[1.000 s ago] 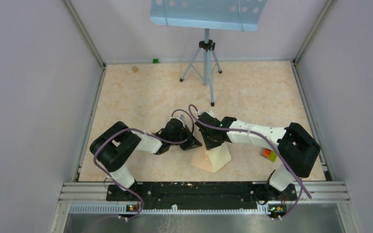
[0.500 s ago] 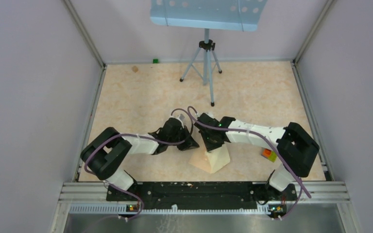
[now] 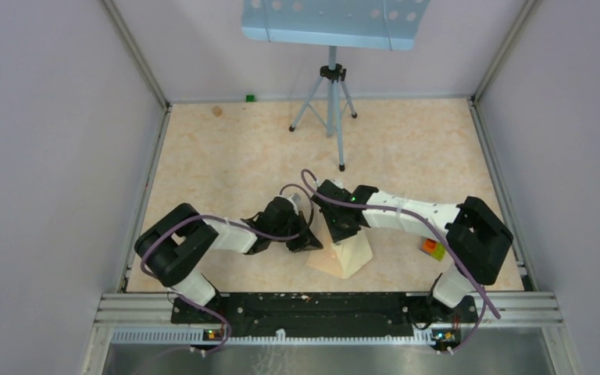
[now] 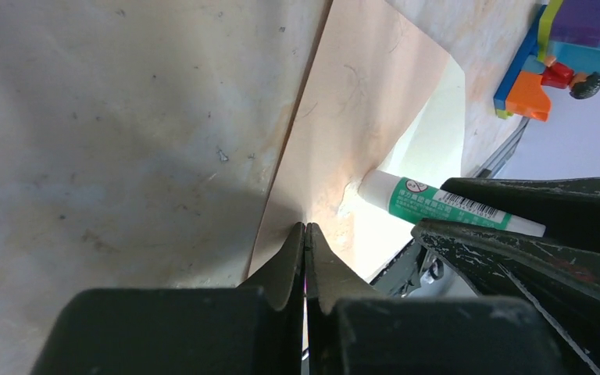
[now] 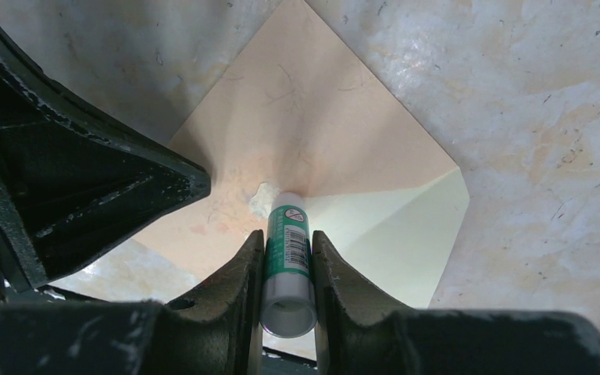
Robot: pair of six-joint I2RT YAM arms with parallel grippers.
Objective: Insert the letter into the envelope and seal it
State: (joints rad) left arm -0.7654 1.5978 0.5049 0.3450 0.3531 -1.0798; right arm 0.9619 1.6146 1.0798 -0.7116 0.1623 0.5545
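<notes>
The tan envelope [image 3: 342, 258] lies flat near the table's front edge, also visible in the wrist views [image 5: 312, 125] [image 4: 359, 101]. The envelope's pale cream inside and open flap show at its right side. My right gripper [image 5: 288, 234] [image 3: 342, 233] is shut on a green-and-white glue stick [image 5: 287, 250] [image 4: 437, 205], whose tip touches the tan paper beside a whitish smear. My left gripper [image 4: 305, 226] [image 3: 312, 242] is shut, nothing between its jaws, and its tips rest on the envelope's left edge, close to the right gripper.
A tripod stand [image 3: 330, 94] with a blue perforated tray stands at the back. A small coloured block [image 3: 434, 248] [image 4: 539, 78] lies right of the envelope, by the right arm. A tiny green object [image 3: 249, 98] sits at the far wall. Grey walls enclose the table.
The left gripper has shifted a little toward the near edge onto the envelope's left edge. The right arm with the glue stick has stayed put.
</notes>
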